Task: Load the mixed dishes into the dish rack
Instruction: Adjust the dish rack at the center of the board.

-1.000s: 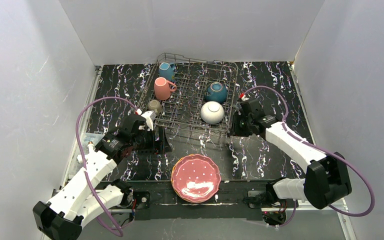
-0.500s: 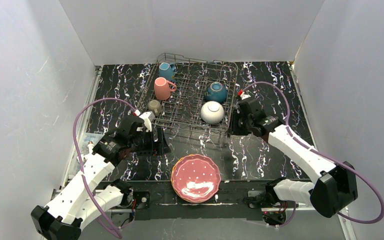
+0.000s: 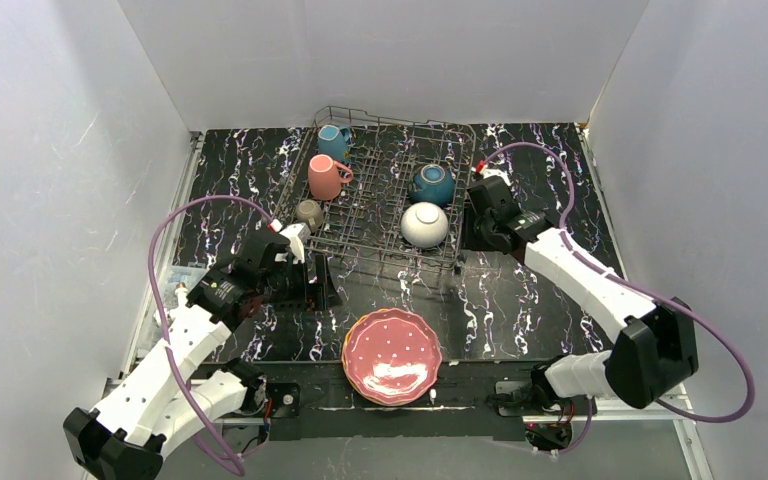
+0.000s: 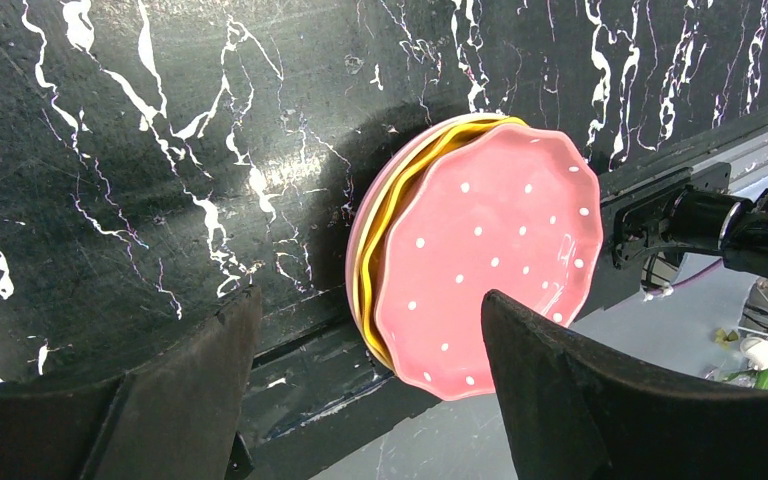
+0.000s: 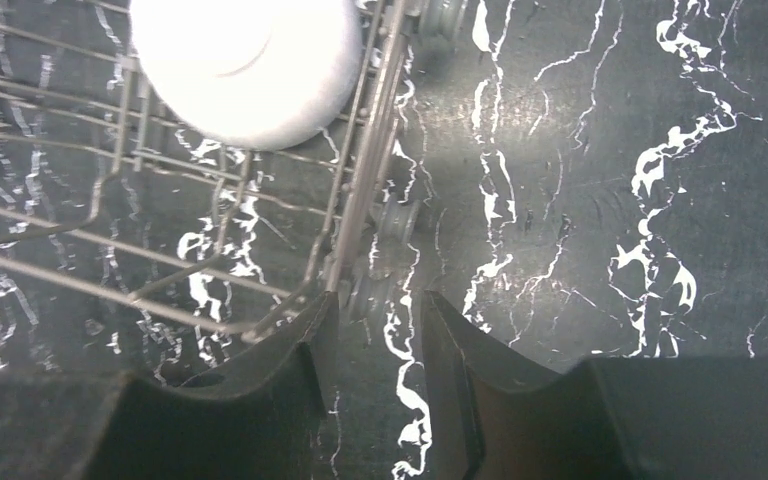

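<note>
left claw (image 4: 360, 330): spread wide, nothing in it, hanging over the dark table (image 3: 520, 300) with the stack of plates (image 4: 480, 260) showing between its fingers in the wrist view

right claw (image 5: 372, 345): fingers only a narrow gap apart, holding nothing that I can see; it sits right at the rack's (image 3: 380, 190) right edge, and from the wrist view I honestly can't tell if a fingertip touches the wire

plates: pink spotted one on top, yellow-orange rim under it, stacked at the near edge of the table between the two arm bases, well apart from the rack

rack contents: teal mug (image 3: 334, 139), pink mug (image 3: 325, 177) and greyish mug (image 3: 309, 212) down the left side, blue bowl (image 3: 432, 184) and white bowl (image 3: 425, 225) upside down on the right

step in hand: I'd say mugs and bowls are done, plates are what's left

next move: looks like the right claw moves at the rack's right edge while the left claw stays still; flat plates are awkward, so probably an edge grab after that, then stand one between the tines

arm pose: left arm folded low, wrist tipped down toward the plates; right arm stretched forward, wrist bent over the rack corner
</note>
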Controlling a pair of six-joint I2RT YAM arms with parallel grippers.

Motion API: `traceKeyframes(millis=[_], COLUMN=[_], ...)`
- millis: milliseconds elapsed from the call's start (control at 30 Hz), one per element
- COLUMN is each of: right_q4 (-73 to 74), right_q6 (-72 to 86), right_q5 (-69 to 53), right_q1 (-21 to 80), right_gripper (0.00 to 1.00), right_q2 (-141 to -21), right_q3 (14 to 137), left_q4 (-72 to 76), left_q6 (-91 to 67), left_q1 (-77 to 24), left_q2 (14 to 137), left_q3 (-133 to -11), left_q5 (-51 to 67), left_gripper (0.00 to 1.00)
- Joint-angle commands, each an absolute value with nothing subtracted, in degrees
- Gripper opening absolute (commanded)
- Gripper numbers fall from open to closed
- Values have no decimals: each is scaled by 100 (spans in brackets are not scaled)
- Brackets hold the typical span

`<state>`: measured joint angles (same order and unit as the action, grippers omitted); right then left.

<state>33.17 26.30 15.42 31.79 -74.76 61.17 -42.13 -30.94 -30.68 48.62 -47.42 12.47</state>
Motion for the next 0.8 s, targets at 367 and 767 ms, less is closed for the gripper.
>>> traceKeyframes(millis=[367, 767], right_q4=[2831, 2595], right_q6=[2480, 2507], right_q5=[1861, 1482], right_q1=[3032, 3032], right_gripper=[44, 44], right_q2=[-8024, -8161], right_q3=[5954, 5639], left_q4=[-4273, -4253], left_q6=[-2849, -2830], left_q1=[-3032, -3034], left_q2=[4966, 4905], left_q3=[-4747, -4667], left_q5=[1143, 1119], left_gripper=[80, 81])
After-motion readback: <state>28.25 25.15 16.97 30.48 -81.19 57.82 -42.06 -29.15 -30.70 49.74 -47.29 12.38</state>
